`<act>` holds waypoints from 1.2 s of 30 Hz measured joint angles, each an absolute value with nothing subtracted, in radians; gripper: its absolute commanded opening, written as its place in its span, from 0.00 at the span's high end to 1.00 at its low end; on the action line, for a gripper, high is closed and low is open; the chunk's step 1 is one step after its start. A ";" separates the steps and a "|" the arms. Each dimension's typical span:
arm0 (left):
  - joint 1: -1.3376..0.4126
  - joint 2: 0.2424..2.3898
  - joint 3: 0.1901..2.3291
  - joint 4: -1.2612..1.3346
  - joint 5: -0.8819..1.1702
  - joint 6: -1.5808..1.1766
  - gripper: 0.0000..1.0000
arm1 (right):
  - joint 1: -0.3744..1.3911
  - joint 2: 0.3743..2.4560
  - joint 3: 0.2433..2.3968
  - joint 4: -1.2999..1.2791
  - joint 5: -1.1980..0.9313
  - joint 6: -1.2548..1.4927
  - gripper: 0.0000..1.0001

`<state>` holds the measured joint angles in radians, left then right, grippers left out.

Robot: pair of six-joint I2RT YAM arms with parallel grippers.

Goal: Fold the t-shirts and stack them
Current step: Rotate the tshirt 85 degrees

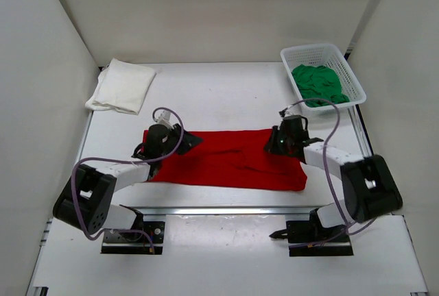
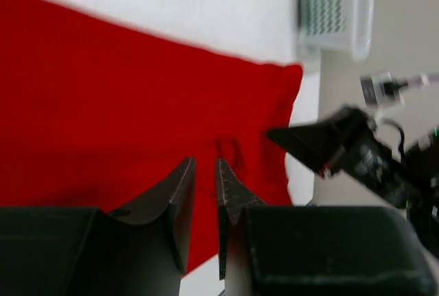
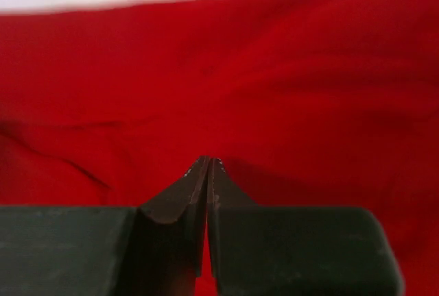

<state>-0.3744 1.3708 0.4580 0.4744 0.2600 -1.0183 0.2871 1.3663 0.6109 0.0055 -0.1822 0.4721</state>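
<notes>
Red cloth t-shirt (image 1: 233,162) flat in the middle of the table; white plastic mesh basket (image 1: 312,51) holds green cloth t-shirt (image 1: 317,85); left gripper (image 2: 206,166) slightly spread, right gripper (image 3: 208,162) pressed together.

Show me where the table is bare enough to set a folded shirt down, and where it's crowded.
Free: the far middle of the table, between the white t-shirt and the basket; also the strip at the near edge, by the arm bases. Crowded: the centre, where the red t-shirt lies with the left gripper and right gripper over its ends.
</notes>
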 measured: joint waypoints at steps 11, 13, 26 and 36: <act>-0.451 1.220 0.313 0.346 0.289 -0.927 0.67 | 0.284 1.999 1.227 -0.122 -0.323 0.450 1.00; -0.426 1.160 0.295 0.321 0.289 -0.904 0.66 | 0.281 2.182 1.525 -0.224 -0.360 0.430 1.00; -0.400 1.062 0.235 0.176 0.298 -0.807 0.61 | 0.322 2.366 2.236 -0.630 -0.359 0.285 0.75; -0.379 1.013 0.280 0.059 0.344 -0.728 0.59 | 0.509 1.360 1.049 -0.118 -0.305 0.371 0.63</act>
<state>-0.3790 1.0134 0.2798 0.0593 0.3435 -0.7284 0.5095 1.3598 1.0492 -0.1181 -0.3054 0.3714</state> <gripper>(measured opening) 0.407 0.362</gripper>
